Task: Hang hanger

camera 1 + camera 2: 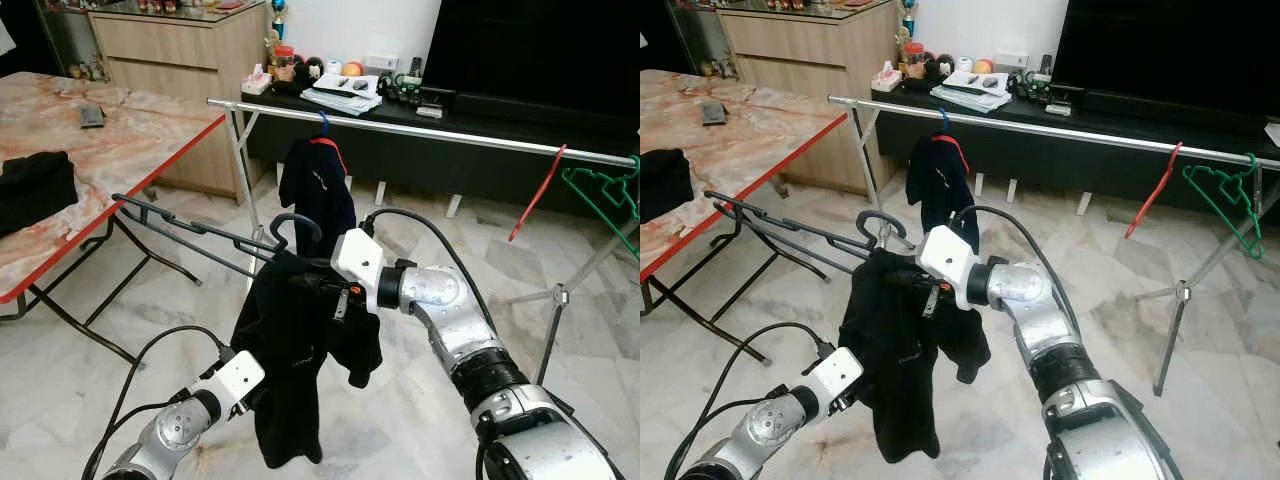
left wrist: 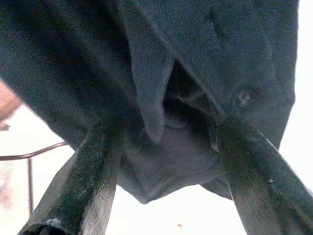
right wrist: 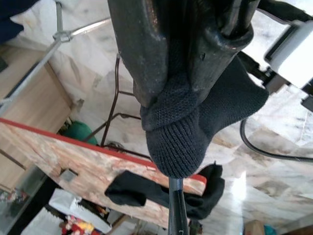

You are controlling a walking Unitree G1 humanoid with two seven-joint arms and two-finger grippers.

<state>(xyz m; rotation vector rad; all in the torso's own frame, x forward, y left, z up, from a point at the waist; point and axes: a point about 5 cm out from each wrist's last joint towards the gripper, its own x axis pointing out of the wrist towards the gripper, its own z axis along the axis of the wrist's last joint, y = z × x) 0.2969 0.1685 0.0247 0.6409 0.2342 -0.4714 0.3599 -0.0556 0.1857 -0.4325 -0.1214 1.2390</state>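
My right fingers [image 1: 318,283] clamp the neck of a dark hanger [image 1: 290,232] draped with a black garment [image 1: 295,350], held in mid-air above the marble floor [image 1: 400,400], near side of the clothes rail [image 1: 420,128]. The hook curls up just left of my wrist. My left fingers [image 2: 161,161] stand spread wide beside the hanging cloth, which sags between them without being pinched. The garment looks soft, limp and light; the hanger is stiff and the surer hold. The rail lies well beyond, with a navy shirt [image 1: 315,185], a red hanger [image 1: 537,195] and a green hanger [image 1: 605,195] on it. The desk [image 1: 130,140] stands at left.
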